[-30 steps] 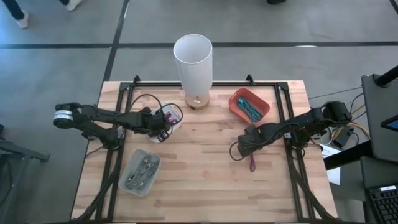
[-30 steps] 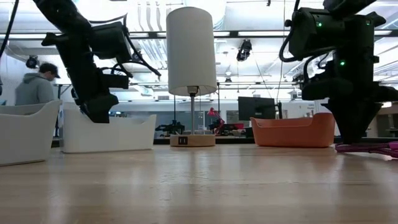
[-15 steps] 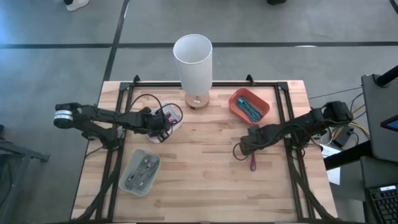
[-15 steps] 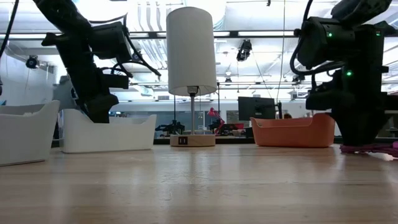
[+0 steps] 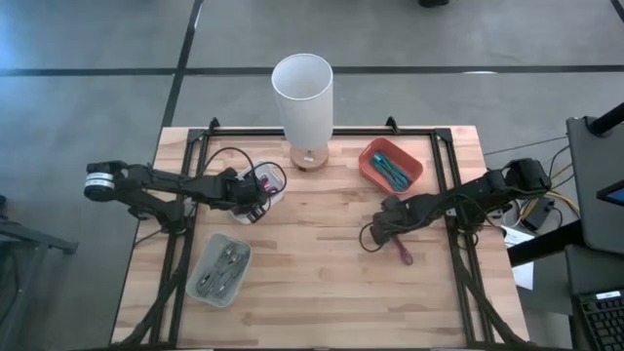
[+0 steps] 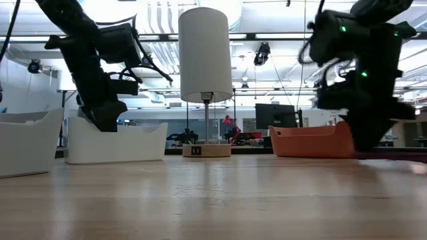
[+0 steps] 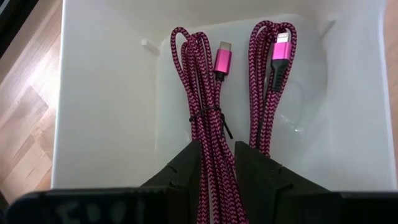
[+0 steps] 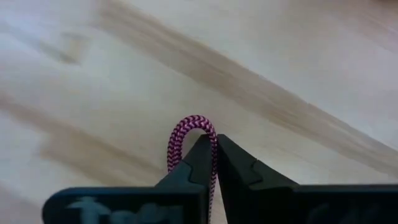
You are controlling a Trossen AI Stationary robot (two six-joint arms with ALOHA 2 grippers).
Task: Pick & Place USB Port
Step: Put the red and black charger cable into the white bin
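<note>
A white bin (image 5: 276, 181) at the table's left holds two bundled pink braided cables (image 7: 273, 81). My left gripper (image 7: 216, 148) hangs over this bin, with one bundle (image 7: 198, 93) running between its fingers. Another pink cable (image 5: 402, 252) lies on the wood at the right. My right gripper (image 5: 380, 232) points down, shut on that cable's far end. A loop of the cable (image 8: 186, 134) sticks out past the fingertips. The lamp (image 5: 302, 93) stands at the far middle, and its wooden base (image 6: 205, 150) has ports in front. My left gripper has the left bundle's strands (image 7: 214, 177) between its two fingers, coming from above and slanting down. The fingers lie along the bundle, whose plug end (image 7: 222, 61) rests on the bin's floor. My right gripper pinches the cable beside a bend (image 8: 210, 140) between its two fingertips, from above. The cable's other end (image 5: 406, 257) lies on the table.
An orange tray (image 5: 411, 175) with teal cables sits at the far right. A clear bin (image 5: 222, 268) with small metal parts is at the near left. A black frame (image 5: 448, 185) runs along the table's sides. Bare wood lies in the middle.
The pink cable on the table has swung: its near end has turned toward the table's right edge, while the end at my right gripper stayed in place. My right gripper has tipped a little over it.
</note>
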